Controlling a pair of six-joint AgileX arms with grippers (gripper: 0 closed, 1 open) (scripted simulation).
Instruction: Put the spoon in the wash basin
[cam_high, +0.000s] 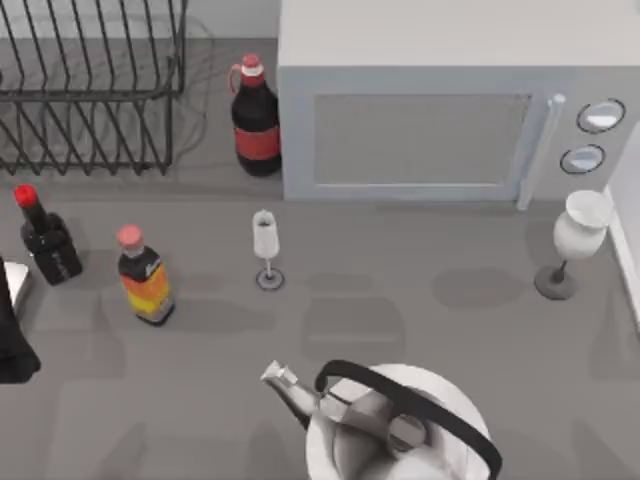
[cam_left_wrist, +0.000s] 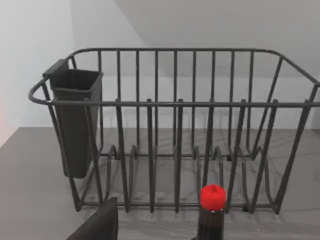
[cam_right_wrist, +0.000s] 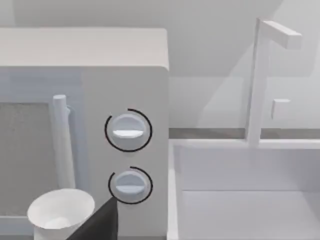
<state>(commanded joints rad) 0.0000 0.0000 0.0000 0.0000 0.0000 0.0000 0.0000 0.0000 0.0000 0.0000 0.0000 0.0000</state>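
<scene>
- Top view: the microwave (cam_high: 440, 120) stands at the back of the counter (cam_high: 400, 300). Your left arm (cam_high: 12, 335) waits far to the microwave's left. You cannot tell where the spoon lies.
- Left wrist view: the left end effector (cam_left_wrist: 97, 225) faces a dish rack (cam_left_wrist: 175, 130). You cannot tell how wide it is.
- Right wrist view: the wash basin (cam_right_wrist: 240, 195) sits just beside the microwave. You cannot tell the right end effector's (cam_right_wrist: 97, 222) spread.
- A spoon is likely light, stiff and slippery, so grip it mid-handle.

tabletop (cam_high: 420, 300): plain grey, matte, soft shadows | wall (cam_left_wrist: 210, 25): pale grey-white behind | microwave (cam_high: 430, 110): white, at the back, two round dials on its right | dish rack (cam_high: 90, 90): dark wire, back left | light: even, diffuse
</scene>
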